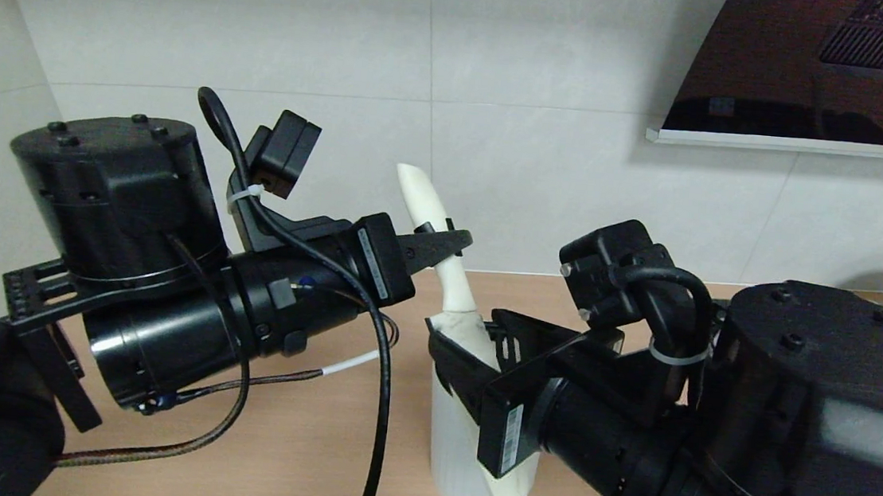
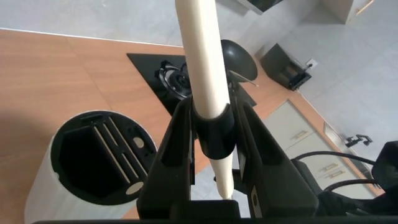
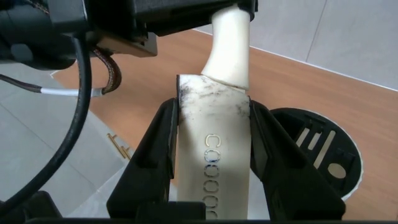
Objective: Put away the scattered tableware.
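White plastic spans both claws: a knife [image 1: 456, 285] held tilted over the wooden surface [image 1: 296, 443], its handle end up toward the tiled wall and its blade low. My left claw [image 1: 442, 246] is clamped around the round handle, and the left wrist view has those jaws pinched tight on the knife [image 2: 202, 62]. My right claw [image 3: 214, 146] grips the flat blade by its two edges, where I can see a row of small slots and dark smudges on the knife [image 3: 214, 134]. A white cylindrical holder [image 1: 455, 457] stands on the surface just beside the blade, which crosses in front of its wall in the head view. The holder's [image 2: 46, 186] dark inside has a few pale slots. A black hob [image 2: 168, 71] lies farther along the surface.
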